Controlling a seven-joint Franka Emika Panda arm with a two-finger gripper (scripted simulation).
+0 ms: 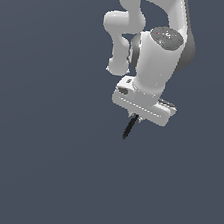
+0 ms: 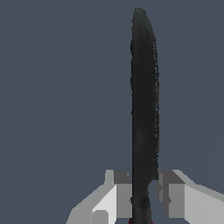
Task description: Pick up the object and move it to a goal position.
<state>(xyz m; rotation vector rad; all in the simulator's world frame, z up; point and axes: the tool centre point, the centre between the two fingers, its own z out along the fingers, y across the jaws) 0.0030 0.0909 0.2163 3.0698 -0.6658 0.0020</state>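
White-shelled Franka Panda arm reaches down from the top of the exterior view, right of centre, its broad wrist block sitting above a flat, pale gripper. Gripped at its lower edge is the object, a knife with a long, flat dark blade, which pokes out below the hand and slants slightly toward the exterior view's left. The knife is far smaller than the hand that carries it.

Seen from the wrist camera, the same dark knife runs lengthwise away from the lens as a long dark sliver, tapering to a rounded tip. Two blocky grey-and-white fingers stand close on either side of its near end, narrowed onto the shaft so that the pads press against it. A trace of red shows at the knife's held end, right at the frame's edge between the fingers.

Behind everything lies a plain, uniform slate-blue surface; the exterior view shows no shadow or contact between knife and surface, and whether the tip touches it cannot be told.
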